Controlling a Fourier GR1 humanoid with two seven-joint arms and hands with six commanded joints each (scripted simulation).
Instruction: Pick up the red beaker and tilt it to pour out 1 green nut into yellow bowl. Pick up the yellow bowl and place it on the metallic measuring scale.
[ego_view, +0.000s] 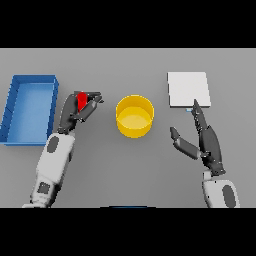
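Observation:
My left hand (75, 112) is curled round the red beaker (81, 101), left of the yellow bowl (134, 116); only a strip of red shows between the fingers. The bowl stands upright at the table's middle, and I can see no nut inside it. The metallic measuring scale (188, 89), a pale square plate, lies at the back right. My right hand (202, 137) hovers open just below the scale and to the right of the bowl, fingers straight and pointing toward the scale, thumb spread toward the bowl.
A blue rectangular bin (15, 111) sits at the far left, just beyond my left arm.

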